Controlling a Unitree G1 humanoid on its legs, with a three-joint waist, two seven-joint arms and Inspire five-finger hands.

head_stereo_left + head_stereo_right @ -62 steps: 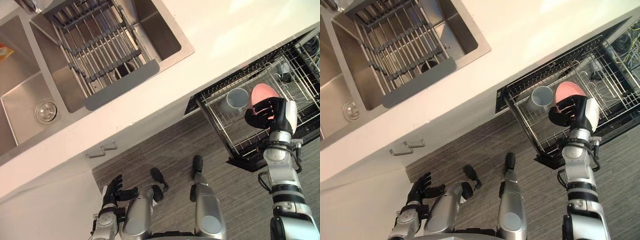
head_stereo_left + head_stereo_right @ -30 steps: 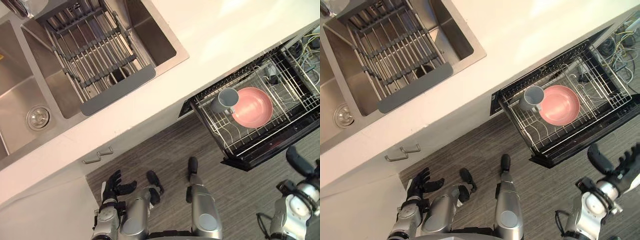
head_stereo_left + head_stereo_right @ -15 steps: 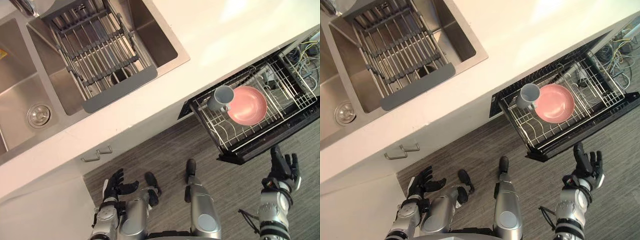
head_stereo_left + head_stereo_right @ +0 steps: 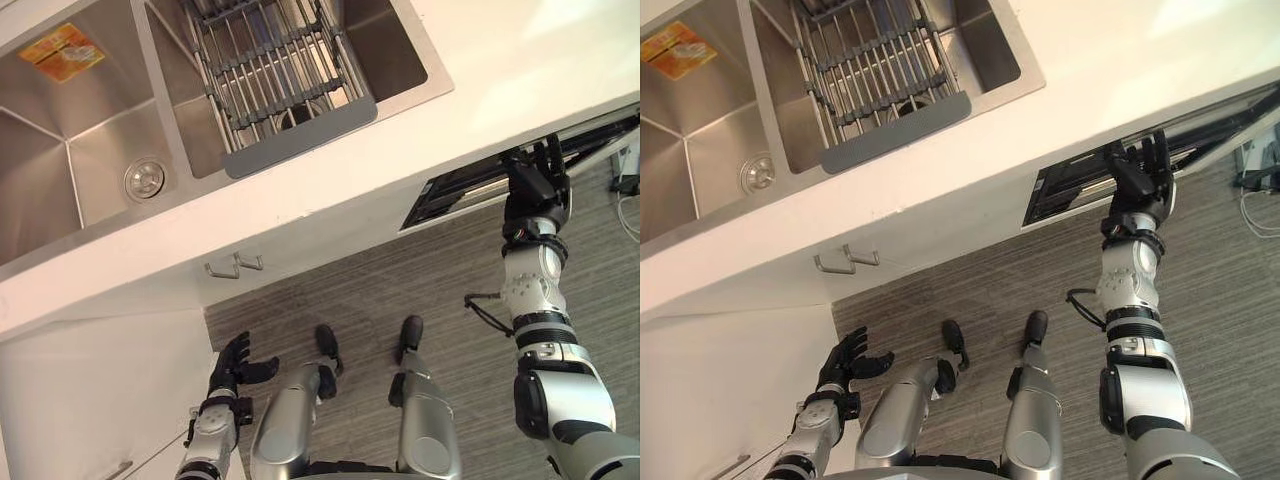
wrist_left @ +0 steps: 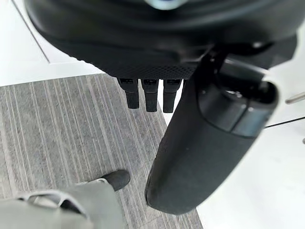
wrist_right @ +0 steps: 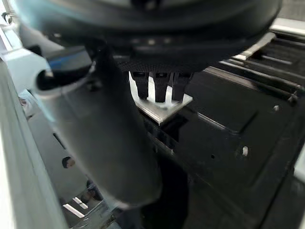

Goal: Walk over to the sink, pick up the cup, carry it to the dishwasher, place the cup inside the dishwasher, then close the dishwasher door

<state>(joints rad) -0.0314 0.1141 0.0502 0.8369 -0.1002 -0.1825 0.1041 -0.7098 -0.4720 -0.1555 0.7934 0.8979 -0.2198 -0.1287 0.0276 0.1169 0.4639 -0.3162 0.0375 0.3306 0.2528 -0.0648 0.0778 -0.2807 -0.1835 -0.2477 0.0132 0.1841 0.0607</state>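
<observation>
White countertop [image 4: 500, 60] is seen from above in the left eye view, with a stainless double sink [image 4: 60, 130] set into it. A slatted drainer rack [image 4: 270, 70] is laid across the further basin, and an orange label [image 4: 62, 50] is stuck in the other. Below the counter edge, two cabinet handles [image 4: 235, 266] are seen over a grey striped floor [image 4: 380, 280]. The dishwasher door [image 4: 450, 195] is shown as a dark strip under the counter, nearly closed, and the right hand [image 4: 535, 180] is laid against it with fingers extended. The left hand [image 4: 235, 365] is held low, well apart from it, fingers spread and empty.

In the right eye view the same is shown: the right hand [image 4: 1137, 175] on the door [image 4: 1070, 185], the left hand [image 4: 845, 360] loose near the floor.

In the left wrist view, straight fingers [image 5: 145, 98] are held over the floor [image 5: 57, 129].

In the right wrist view, straight fingertips [image 6: 162, 88] are pressed on a small metal plate [image 6: 164, 107] on the black door panel [image 6: 228, 129]. The cup's place cannot be told.
</observation>
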